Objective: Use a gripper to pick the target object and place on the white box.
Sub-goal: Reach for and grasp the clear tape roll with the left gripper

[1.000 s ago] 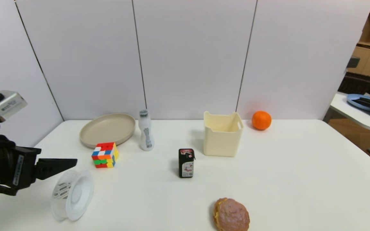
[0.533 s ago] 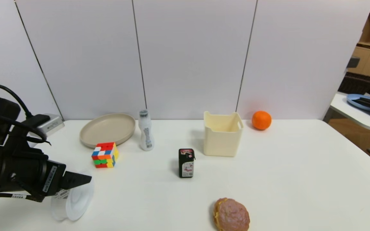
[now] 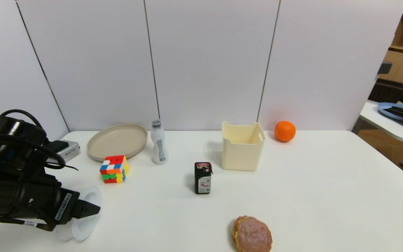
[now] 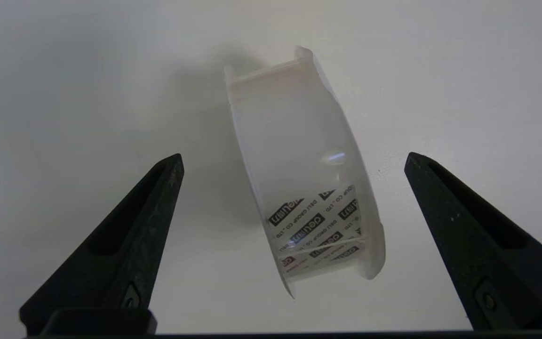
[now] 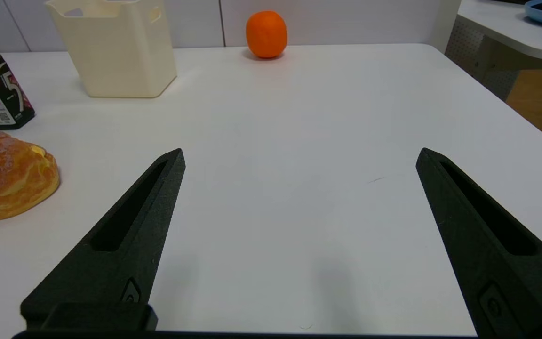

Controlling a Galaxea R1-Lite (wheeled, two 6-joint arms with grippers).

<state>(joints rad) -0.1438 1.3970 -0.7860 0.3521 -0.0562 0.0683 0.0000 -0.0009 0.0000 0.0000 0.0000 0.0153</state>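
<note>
My left gripper [image 4: 292, 162] hangs with jaws wide apart over the spool [image 4: 304, 174], which stands on its rims at the table's [image 3: 292, 196] near left corner. It sits between my fingertips [image 4: 170, 165], untouched, its axle slightly skewed to my closing line.

Head camera looked forward and down over the white table [image 3: 292, 196] toward the panel wall. Left wrist camera pointed steeply down, close over the spool [image 4: 299, 174]. Right wrist camera sat low, facing level across the table. Head and right wrist shared the white box [image 3: 242, 147], orange [image 3: 285, 131], black carton [image 3: 203, 177], bun [image 3: 251, 233].
</note>
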